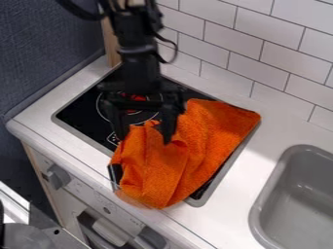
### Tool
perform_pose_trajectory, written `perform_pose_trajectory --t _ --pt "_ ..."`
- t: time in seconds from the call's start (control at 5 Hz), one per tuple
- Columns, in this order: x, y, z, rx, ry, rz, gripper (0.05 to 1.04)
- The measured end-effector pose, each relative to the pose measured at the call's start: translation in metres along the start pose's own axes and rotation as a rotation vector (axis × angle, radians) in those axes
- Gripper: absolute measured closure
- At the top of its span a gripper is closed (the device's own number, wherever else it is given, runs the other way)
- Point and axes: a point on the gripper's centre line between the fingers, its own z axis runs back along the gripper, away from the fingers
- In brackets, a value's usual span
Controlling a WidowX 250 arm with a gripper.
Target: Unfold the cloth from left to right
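Above a toy kitchen stove [78, 112], a black robotic gripper [144, 139] hung with its fingers spread wide, straddling the bunched left edge of an orange cloth [211, 127]. The cloth lay rumpled across the stove's right side, one corner toward the tiled wall [260, 58] and its lower folds at the counter [263, 138] front. A shallow pinch on the bunched edge could have let the fabric slip free, while a bite through several layers could have dragged the whole bundle instead of opening it. Too long a pull toward the front risked sending the cloth over the counter's edge under its own weight. The overlapping folds concealed which layer was uppermost, and whether either fingertip touched the fabric could not be told. The gripper hid part of the burner [102, 104], the cloth covered much of the stove, and the frame cut off the arm [138, 58] and the sink [296, 194].
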Motion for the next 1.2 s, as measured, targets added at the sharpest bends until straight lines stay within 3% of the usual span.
perform_pose_trajectory --t 0.4,0.8,1.0,1.2 --pt "0.009 -0.005 -0.029 0.053 0.014 0.063 0.084" --pt "0.01 -0.001 -0.047 0.031 0.03 0.105 0.137" --pt "0.001 -0.003 -0.052 0.009 0.04 0.07 0.43" --pt "-0.001 -0.002 -0.045 0.037 0.009 0.043 0.731"
